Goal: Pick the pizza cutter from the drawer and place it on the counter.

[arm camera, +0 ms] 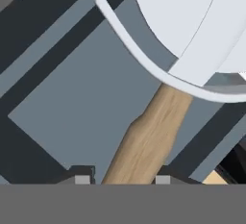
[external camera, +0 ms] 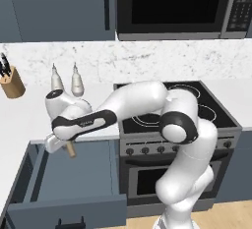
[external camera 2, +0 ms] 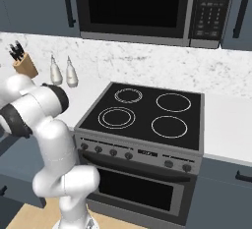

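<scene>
Gripper [arm camera: 122, 180] pinches the wooden handle of the pizza cutter [arm camera: 149, 136]: in the hand view the two dark tips sit at either side of the light-brown handle near the bottom centre, while the round pale wheel spreads across the upper right. Grasping the handle rather than the wheel gives the fingers a narrow, straight part to close on and keeps the disc clear of them.

In the left base view the hand hangs at the left of the frame, over the rear edge of the open drawer [external camera: 74, 174], with a short brown stub of the cutter poking out below it at centre left. The slate-blue drawer floor shows behind the cutter in the hand view, so the tool seems to be within or just above the drawer.

The white counter [external camera: 29, 120] lies just beyond the hand, towards the upper left, near two pale bottles [external camera: 66, 79] and a knife block [external camera: 11, 81]. Setting the cutter there is not yet done.
</scene>
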Controlling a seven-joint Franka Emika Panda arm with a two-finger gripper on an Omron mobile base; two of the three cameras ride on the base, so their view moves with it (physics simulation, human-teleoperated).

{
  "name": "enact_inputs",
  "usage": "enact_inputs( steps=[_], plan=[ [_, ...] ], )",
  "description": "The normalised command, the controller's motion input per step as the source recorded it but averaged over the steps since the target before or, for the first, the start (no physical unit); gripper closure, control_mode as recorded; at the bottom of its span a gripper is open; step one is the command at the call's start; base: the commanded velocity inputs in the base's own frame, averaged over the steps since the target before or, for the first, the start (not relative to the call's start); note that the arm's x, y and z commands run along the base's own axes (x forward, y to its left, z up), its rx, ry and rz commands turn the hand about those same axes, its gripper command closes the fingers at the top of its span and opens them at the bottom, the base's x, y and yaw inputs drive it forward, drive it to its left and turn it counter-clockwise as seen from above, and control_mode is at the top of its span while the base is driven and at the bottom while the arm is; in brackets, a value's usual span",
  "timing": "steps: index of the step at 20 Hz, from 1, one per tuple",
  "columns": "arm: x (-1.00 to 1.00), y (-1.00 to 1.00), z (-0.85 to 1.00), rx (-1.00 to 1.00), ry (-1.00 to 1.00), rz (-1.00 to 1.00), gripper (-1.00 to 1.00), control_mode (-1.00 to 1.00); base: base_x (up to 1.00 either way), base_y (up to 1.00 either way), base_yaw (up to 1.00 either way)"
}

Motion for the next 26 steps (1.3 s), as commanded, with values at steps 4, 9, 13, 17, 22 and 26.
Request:
enact_inputs(
  steps=[4, 9, 13, 17, 22, 26],
  plan=[
    [1.0, 0.4, 0.53, 0.0, -0.01, 0.0, 1.0, -1.0, 0.0, 0.0, 0.0],
    [1.0, 0.55, 0.01, -0.07, -0.02, 0.0, 1.0, -1.0, 0.0, 0.0, 0.0],
    [1.0, 0.26, -0.11, -0.13, -0.14, 0.0, 1.0, -1.0, 0.0, 0.0, 0.0],
    [0.97, 0.25, -0.14, -0.13, -0.07, 0.0, 1.0, -1.0, 0.0, 0.0, 0.0],
    [0.58, 0.19, -0.65, -0.31, 0.02, 0.0, -1.0, -1.0, 0.0, 0.0, 0.0],
    [0.3, -0.12, 0.08, -0.1, -0.01, 0.0, -1.0, -1.0, 0.0, 0.0, 0.0]
  ],
)
